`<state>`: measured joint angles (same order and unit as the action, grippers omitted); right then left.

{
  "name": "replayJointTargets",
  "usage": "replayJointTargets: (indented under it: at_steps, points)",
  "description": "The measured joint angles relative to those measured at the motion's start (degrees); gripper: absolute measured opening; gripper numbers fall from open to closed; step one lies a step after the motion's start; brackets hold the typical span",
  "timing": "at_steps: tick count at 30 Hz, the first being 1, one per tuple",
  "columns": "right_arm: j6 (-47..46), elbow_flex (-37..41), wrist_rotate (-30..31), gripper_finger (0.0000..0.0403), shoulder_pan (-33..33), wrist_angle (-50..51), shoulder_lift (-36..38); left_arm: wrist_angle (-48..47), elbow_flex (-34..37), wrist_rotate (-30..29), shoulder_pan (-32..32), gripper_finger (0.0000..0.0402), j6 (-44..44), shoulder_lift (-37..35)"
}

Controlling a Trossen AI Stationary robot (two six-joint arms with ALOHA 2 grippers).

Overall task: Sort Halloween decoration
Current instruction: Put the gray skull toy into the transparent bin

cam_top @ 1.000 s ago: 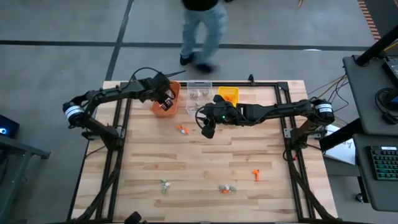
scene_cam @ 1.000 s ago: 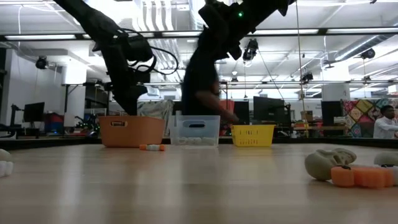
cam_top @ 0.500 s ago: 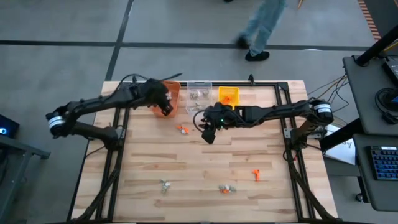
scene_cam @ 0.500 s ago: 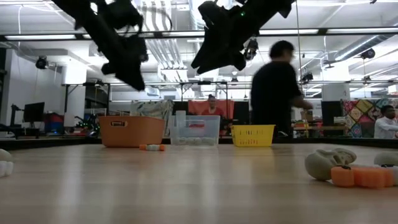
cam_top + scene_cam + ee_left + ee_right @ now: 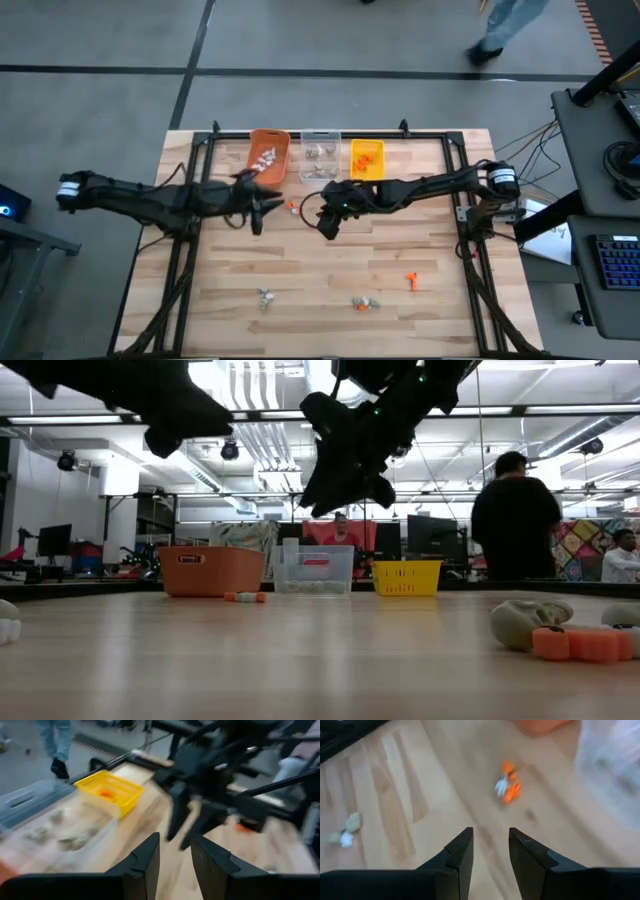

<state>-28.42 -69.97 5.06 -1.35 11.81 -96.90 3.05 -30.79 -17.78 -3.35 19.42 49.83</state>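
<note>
With both empty hands, left [image 5: 256, 222] and right [image 5: 328, 226], spread slightly above the worktop [image 5: 320, 290], they risked colliding over the orange-and-white trinket [image 5: 292, 207] between them.

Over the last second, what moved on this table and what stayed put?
The left end effector pulled back from over the orange bin toward the table's middle, fingers apart and empty. The right end effector shifted slightly, also open. A person behind the table walked off to the right. The bins and the loose trinkets stayed put.
</note>
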Motion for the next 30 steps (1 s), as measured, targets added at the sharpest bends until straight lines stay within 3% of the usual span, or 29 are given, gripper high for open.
replayJointTargets:
  at_steps: [6,13,21,30]
  points:
    - [-1.73,0.00,-11.92,0.0112,1.03,2.24,-1.45,7.77,3.95,-6.05,-8.40,0.0091,-0.86,-0.83]
    - [-6.80,0.00,-22.79,0.0112,7.19,8.29,-1.44,8.14,3.36,-6.96,-10.00,0.0091,-2.30,0.61]
    - [-16.78,-0.02,-23.65,0.0112,14.98,16.77,-1.36,8.18,0.85,-7.28,-9.97,0.0091,-8.27,2.37]
    - [-27.38,-5.29,-22.27,0.0112,22.05,38.85,-1.36,7.99,-1.14,-7.25,-9.97,0.0091,-10.10,4.57]
